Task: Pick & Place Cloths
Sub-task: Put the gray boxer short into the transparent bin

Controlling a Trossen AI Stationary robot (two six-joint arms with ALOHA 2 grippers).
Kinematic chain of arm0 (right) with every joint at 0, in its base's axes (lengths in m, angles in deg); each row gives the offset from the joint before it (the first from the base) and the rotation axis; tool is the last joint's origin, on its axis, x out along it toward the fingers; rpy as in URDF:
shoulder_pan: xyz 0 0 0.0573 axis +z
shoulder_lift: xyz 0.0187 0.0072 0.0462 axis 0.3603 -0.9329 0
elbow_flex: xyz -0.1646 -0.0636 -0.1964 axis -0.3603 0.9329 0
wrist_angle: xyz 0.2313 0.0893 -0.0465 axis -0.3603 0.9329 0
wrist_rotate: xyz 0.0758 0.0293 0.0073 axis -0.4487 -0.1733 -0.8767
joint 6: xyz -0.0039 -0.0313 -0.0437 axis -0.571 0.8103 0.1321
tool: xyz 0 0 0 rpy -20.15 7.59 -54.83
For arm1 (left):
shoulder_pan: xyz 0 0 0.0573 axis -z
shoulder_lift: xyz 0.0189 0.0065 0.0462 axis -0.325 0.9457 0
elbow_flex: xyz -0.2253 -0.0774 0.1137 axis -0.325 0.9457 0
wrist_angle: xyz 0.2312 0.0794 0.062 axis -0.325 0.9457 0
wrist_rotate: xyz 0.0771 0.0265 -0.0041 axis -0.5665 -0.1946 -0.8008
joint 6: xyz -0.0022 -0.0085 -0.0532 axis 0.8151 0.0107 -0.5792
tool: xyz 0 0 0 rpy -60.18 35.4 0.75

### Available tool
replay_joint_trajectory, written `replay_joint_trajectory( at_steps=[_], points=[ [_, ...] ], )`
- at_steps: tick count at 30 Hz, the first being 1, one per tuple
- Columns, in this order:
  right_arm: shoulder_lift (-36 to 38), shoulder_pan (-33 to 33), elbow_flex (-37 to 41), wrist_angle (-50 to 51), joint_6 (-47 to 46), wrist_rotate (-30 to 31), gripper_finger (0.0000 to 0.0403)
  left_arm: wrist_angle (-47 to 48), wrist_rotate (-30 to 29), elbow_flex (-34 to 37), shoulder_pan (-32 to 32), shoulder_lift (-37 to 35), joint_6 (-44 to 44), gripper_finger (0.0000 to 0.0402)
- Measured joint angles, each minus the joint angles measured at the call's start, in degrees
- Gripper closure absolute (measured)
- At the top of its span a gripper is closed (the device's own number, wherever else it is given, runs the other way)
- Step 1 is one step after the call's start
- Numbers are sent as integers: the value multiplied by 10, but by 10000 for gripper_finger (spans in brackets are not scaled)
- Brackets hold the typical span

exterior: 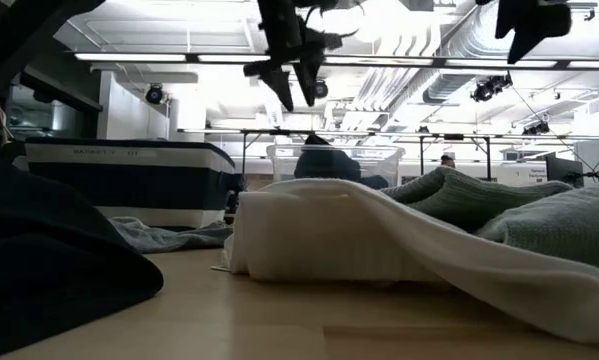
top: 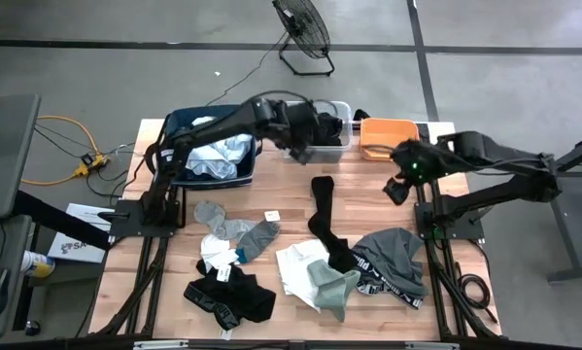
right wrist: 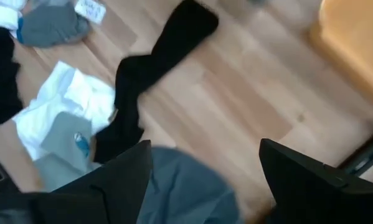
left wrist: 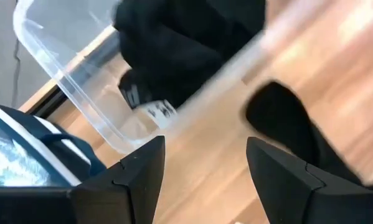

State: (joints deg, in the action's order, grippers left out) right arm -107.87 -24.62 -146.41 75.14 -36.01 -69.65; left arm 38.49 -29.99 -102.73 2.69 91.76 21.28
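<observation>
wooden slatted table, seen from above, strewn with soft crumpled cloths. left gripper reached out over the clear tub at the far edge, fingers spread apart, nothing between them. inside the clear tub, thin glossy plastic with rounded corners, a black cloth bunched up with a white label showing. beside the tub, a navy bin of stiff fabric with a pale stripe, holding rumpled pale blue cloth. on the other side, a shallow orange tub, smooth plastic.

right gripper held above the table's right side near the orange tub, fingers wide apart and empty.

on bare wood between the arms, a long black sock, limp and bent partway. nearer the front edge: a grey sock lying flat, a grey and white bundle, a folded white cloth with a sage-grey piece on top, a grey garment with a black lettered waistband, and a black garment also with a lettered band, spread flat. small white tag lying apart on the wood.

from table height, thick white folds and ribbed grey knit filling the foreground.
</observation>
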Motion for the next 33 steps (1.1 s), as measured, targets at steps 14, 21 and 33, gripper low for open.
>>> replay_joint_trajectory(
  at_steps=[14, 21, 33],
  points=[
    [-1, 265, 158, -85, -340, -2, 113, 47, -45, 1, 126, -17, 82, 181],
    [-17, 378, 221, -189, -370, -3, 113, 21, -45, 1, 168, -27, 103, 181],
    [-110, 465, 273, -284, -263, 5, 113, -116, 48, 107, 221, -48, 134, 181]
  ],
)
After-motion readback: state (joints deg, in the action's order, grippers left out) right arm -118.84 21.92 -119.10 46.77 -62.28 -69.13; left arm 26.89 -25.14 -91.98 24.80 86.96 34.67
